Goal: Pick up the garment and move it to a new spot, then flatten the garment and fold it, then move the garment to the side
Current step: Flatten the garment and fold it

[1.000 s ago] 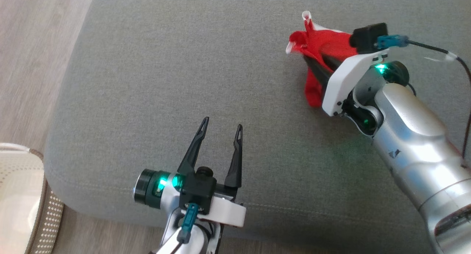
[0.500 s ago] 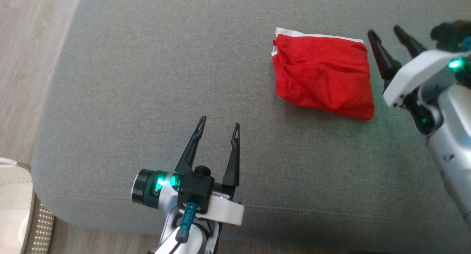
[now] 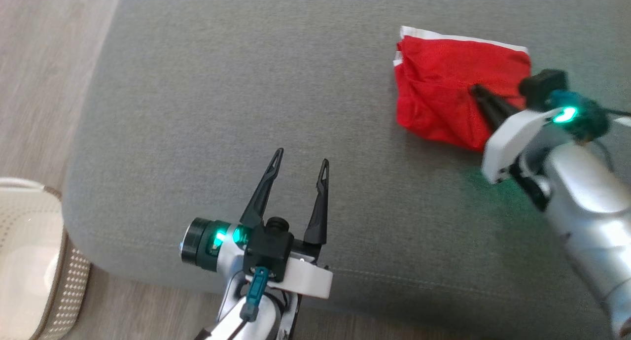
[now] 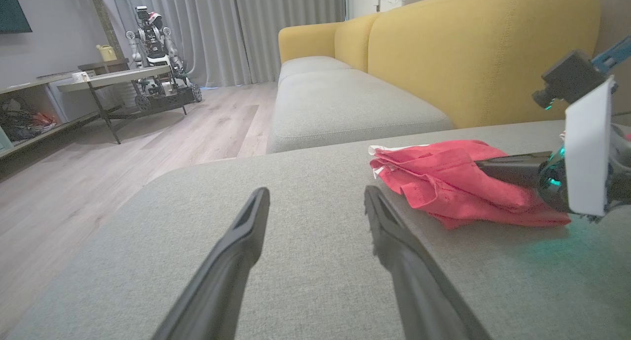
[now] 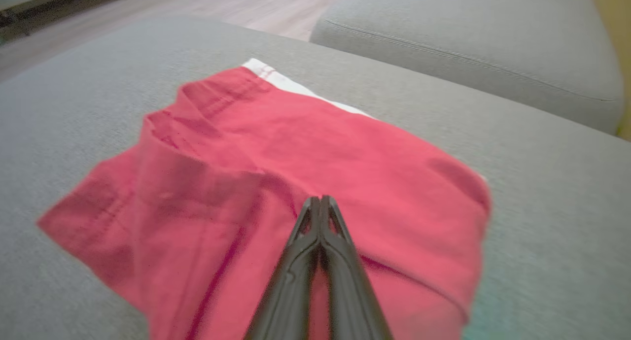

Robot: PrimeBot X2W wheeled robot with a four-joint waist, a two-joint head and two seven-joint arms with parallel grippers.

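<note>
The garment [image 3: 443, 84] is a red cloth with a white edge. It lies folded and flat on the grey sofa cushion [image 3: 246, 84], at the far right. My right gripper [image 3: 475, 88] is shut, its two fingers pressed together. The tips rest on top of the garment's near-right part [image 5: 296, 148], and no cloth shows between them [image 5: 320, 199]. My left gripper [image 3: 302, 157] stands open and empty near the cushion's front edge, well left of the garment. From the left wrist, the garment [image 4: 443, 182] lies ahead and to the right of that gripper [image 4: 316, 192], with the right gripper [image 4: 478, 165] on it.
A pale woven basket [image 3: 24, 261] stands on the wooden floor at the lower left, beside the cushion's corner. A yellow sofa backrest [image 4: 468, 49] rises behind the garment. Far off stand a low table [image 4: 113, 79] and another robot [image 4: 153, 29].
My right gripper let the garment drop flat, swung out to the right with open fingers, then came back over it and shut. The head camera shifted a little. The left arm stayed put.
</note>
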